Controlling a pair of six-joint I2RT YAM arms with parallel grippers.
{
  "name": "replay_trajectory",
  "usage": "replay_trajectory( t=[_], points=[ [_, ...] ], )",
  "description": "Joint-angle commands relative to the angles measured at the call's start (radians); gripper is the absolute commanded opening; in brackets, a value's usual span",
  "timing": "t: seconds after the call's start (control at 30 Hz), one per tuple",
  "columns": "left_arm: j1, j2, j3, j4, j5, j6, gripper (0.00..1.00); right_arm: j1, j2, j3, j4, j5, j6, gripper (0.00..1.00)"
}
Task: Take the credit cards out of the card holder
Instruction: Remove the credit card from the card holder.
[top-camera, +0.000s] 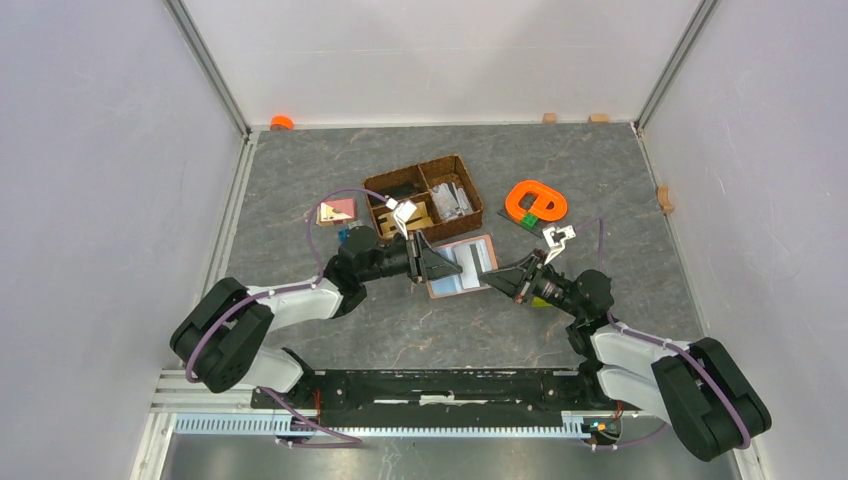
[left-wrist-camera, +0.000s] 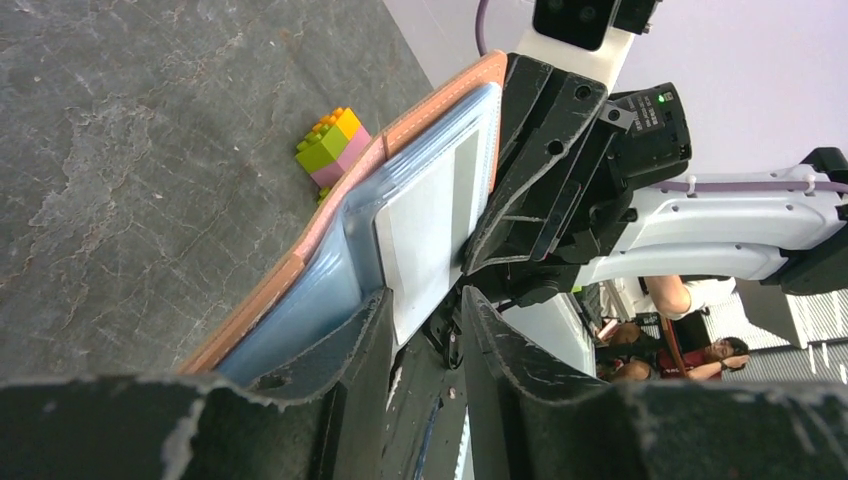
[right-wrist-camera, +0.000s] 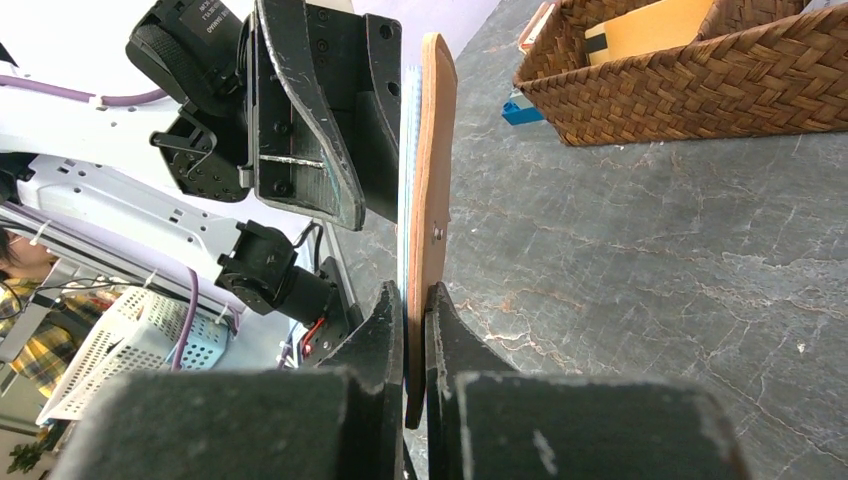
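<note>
Right jaws clamped tight on the brown edge of the card holder (right-wrist-camera: 432, 180); left jaws narrow around a white card (left-wrist-camera: 425, 230), whether gripping it, can't tell.

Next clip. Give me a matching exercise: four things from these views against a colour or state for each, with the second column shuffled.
Things:
1. card holder
2. basket
3. looped piece
4. brick stack

Colour or state:
A. green, yellow and pink
B. edge pinched in the right gripper
C. bright orange
D. dark-brown woven, divided inside

Pairs: 1-B, 2-D, 3-C, 4-A
</note>
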Motion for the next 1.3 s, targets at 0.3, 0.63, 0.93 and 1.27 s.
replay_trajectory(
  t=[0.3,0.63,0.93,1.27],
  points=[
    [-0.001,-0.018,0.039,-0.121,-0.063,0.066,0.38,0.011,-0.05,0.032,0.031,0.009,-0.039,0.0],
    [-0.001,-0.018,0.002,0.097,0.041,-0.009,0.33,0.017,-0.017,0.036,0.057,-0.01,-0.027,0.0],
    [-0.001,-0.062,-0.004,0.092,0.049,-0.003,0.25,0.03,0.05,0.058,0.057,-0.028,-0.037,0.06],
    [-0.001,-0.083,-0.002,0.023,0.006,0.03,0.08,0.058,0.09,0.09,0.018,-0.04,-0.068,0.08]
  ],
)
